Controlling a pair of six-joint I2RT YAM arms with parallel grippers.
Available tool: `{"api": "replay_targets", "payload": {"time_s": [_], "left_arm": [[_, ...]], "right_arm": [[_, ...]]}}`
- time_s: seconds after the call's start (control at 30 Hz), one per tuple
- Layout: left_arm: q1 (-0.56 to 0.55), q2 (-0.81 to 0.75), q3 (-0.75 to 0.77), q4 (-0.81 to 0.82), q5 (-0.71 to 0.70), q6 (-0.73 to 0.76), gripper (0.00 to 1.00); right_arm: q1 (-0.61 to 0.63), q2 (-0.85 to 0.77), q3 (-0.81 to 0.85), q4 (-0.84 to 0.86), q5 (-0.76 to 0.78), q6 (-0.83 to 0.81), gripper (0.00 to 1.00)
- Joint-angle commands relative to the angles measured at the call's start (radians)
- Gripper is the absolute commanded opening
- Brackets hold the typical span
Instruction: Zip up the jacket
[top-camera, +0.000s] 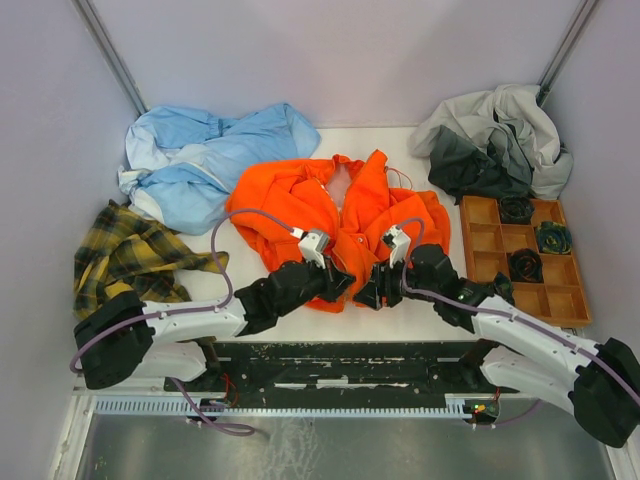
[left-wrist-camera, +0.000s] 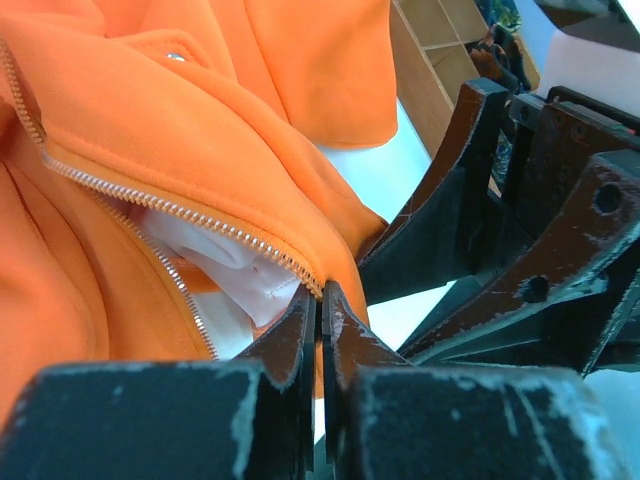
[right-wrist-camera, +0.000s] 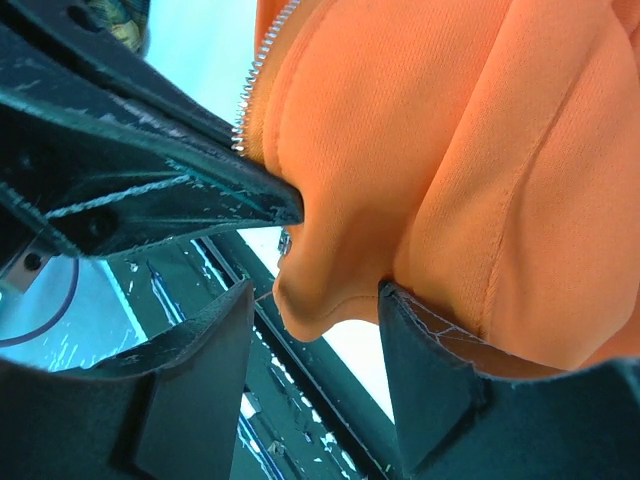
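The bright orange soft fabric jacket (top-camera: 340, 225) lies crumpled at the middle of the white table (top-camera: 405, 160), front uppermost, between both arms.

The left gripper (top-camera: 338, 282) has its fingers pressed together at the lower end of the light metal zipper (left-wrist-camera: 170, 210), apparently nipping the jacket's edge, though the contact point is partly hidden. The right gripper (top-camera: 376, 288) sits just beside it, fingers apart, with a rounded fold of hem bulging between them.

Right of the jacket is a brown wooden compartment tray (top-camera: 480, 240). Four of its compartments each hold a dark rolled fabric bundle (top-camera: 523, 265).

Only the left wrist view shows the two zipper rows standing apart over pale pink lining (left-wrist-camera: 245, 270). Only the right wrist view shows the fold between the right fingers (right-wrist-camera: 425, 350).

Around the table lie a light blue garment (top-camera: 210, 160), a yellow-and-black plaid shirt (top-camera: 125, 255) and a grey and dark clothing heap (top-camera: 495, 140). Pale lilac walls (top-camera: 340, 50) enclose it.
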Motion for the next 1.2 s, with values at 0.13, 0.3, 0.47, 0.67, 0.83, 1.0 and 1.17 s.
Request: {"api": "replay_targets", "payload": {"time_s": [0.13, 0.3, 0.47, 0.67, 0.83, 1.0, 1.17], "left_arm": [[-0.062, 0.022, 0.093, -0.082, -0.188, 0.072, 0.03], [-0.08, 0.046, 0.108, -0.081, -0.196, 0.057, 0.03], [-0.081, 0.043, 0.105, -0.078, -0.185, 0.044, 0.03], [-0.083, 0.051, 0.101, -0.07, -0.182, 0.026, 0.03], [-0.083, 0.048, 0.094, -0.06, -0.185, 0.003, 0.03], [-0.082, 0.047, 0.096, -0.067, -0.188, 0.01, 0.03], [-0.083, 0.039, 0.098, -0.079, -0.176, 0.014, 0.08]], "right_arm": [[0.034, 0.089, 0.083, -0.04, 0.099, -0.016, 0.59], [0.04, 0.142, 0.071, 0.02, 0.125, -0.013, 0.5], [0.041, 0.177, 0.047, 0.124, 0.095, -0.021, 0.48], [0.042, 0.22, 0.009, 0.244, 0.07, -0.015, 0.51], [0.041, 0.224, -0.018, 0.279, 0.098, -0.013, 0.46], [0.042, 0.205, -0.027, 0.275, 0.089, -0.022, 0.34], [0.042, 0.18, -0.035, 0.286, 0.073, -0.035, 0.17]]}}
